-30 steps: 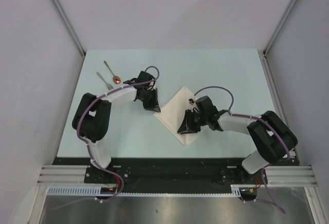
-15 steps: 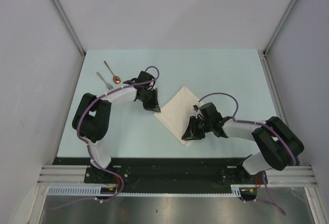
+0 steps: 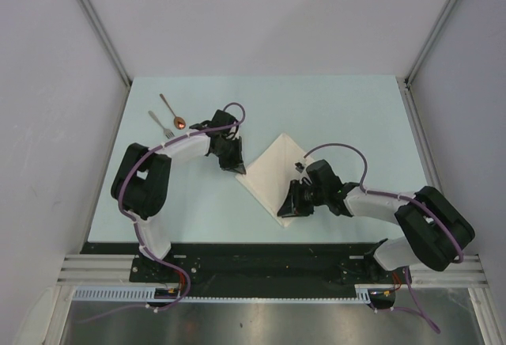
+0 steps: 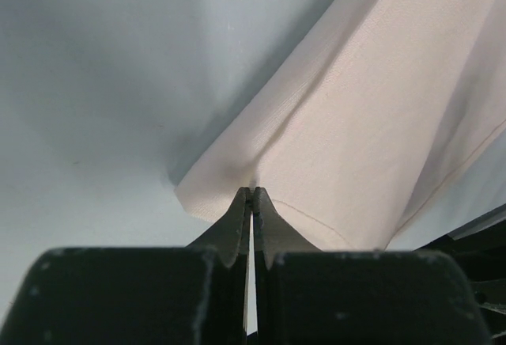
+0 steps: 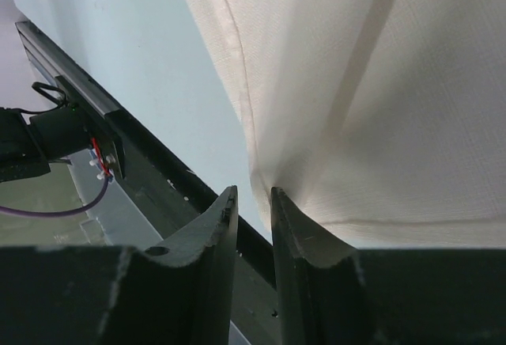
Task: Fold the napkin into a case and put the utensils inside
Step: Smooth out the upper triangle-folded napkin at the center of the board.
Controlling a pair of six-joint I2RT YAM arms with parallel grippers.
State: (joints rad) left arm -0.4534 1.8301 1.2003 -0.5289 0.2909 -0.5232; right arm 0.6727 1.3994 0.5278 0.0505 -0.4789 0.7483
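The cream-white napkin [image 3: 273, 172] lies as a creased, folded diamond.

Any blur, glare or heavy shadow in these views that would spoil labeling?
Top external: sharp, evenly lit; the small copper-bowled spoon glints. Left wrist: the black gripper fingers are soft-focused, and the cream-white cloth napkin casts a grey shadow beside it. Right wrist: the weave is crisp, the fingers blurred.

No readable text, no labels, no brand marks, no numbers in any view
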